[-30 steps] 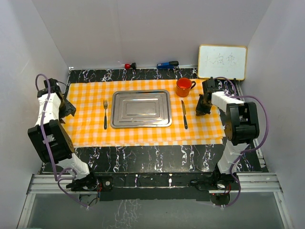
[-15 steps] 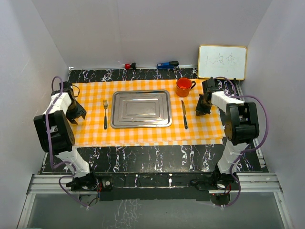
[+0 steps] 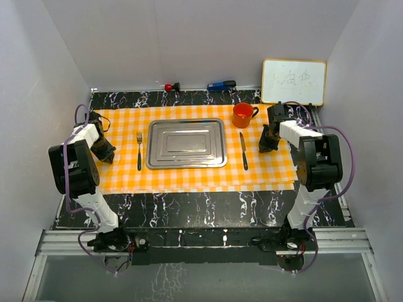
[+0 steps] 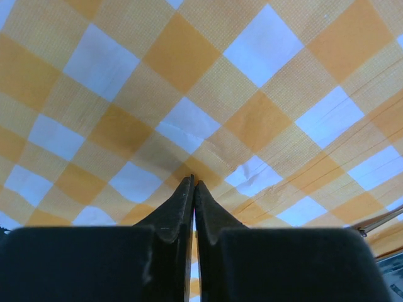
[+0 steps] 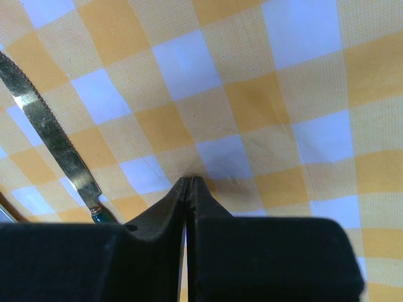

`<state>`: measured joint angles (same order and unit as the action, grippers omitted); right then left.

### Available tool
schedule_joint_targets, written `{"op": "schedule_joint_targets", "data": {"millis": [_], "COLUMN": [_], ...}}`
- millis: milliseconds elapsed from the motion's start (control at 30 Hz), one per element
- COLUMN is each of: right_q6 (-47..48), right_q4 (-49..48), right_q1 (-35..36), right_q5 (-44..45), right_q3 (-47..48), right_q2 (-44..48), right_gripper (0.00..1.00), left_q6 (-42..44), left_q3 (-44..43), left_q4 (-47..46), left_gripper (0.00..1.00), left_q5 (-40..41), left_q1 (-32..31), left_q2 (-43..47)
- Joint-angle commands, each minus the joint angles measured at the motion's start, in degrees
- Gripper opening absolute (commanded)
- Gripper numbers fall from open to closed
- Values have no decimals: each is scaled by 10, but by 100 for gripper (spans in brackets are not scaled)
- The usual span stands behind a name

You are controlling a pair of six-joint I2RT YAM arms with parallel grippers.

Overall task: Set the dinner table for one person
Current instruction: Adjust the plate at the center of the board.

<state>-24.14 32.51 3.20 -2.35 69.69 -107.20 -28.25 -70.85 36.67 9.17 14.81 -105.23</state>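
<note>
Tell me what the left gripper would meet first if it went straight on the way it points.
The checked cloth. The left gripper, jaws shut, points down at it, and its tips seem to be at the fabric, though contact is hard to confirm. The fork lies off to the side, out of line.

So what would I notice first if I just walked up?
Probably the bright orange-and-white checked cloth spread across the black marble-look table. A steel tray sits in its middle, with a fork to its left, a knife to its right and an orange mug by its far right corner. The left end effector and right end effector are shut, tips at the cloth, one at each end.
</note>
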Motion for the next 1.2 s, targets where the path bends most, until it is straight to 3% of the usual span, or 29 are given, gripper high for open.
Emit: {"op": "schedule_joint_targets", "data": {"millis": [0, 300, 733, 1167], "right_q6": [3, 2, 1, -4], "right_q4": [-23, -18, -9, -7], "right_q1": [-3, -3, -3, -4], "right_q5": [20, 26, 36, 41], "right_q3": [1, 4, 2, -7], "right_q2": [-22, -21, -15, -7], "right_gripper": [0, 0, 0, 0], "left_q6": [3, 9, 31, 56], "left_q3": [6, 28, 63, 11], "left_q4": [3, 14, -13, -15], "left_gripper": [0, 0, 0, 0], "left_q5": [-3, 50, 64, 79], "left_q1": [-3, 0, 91, 117], "left_q2": [-6, -45, -80, -128]}}
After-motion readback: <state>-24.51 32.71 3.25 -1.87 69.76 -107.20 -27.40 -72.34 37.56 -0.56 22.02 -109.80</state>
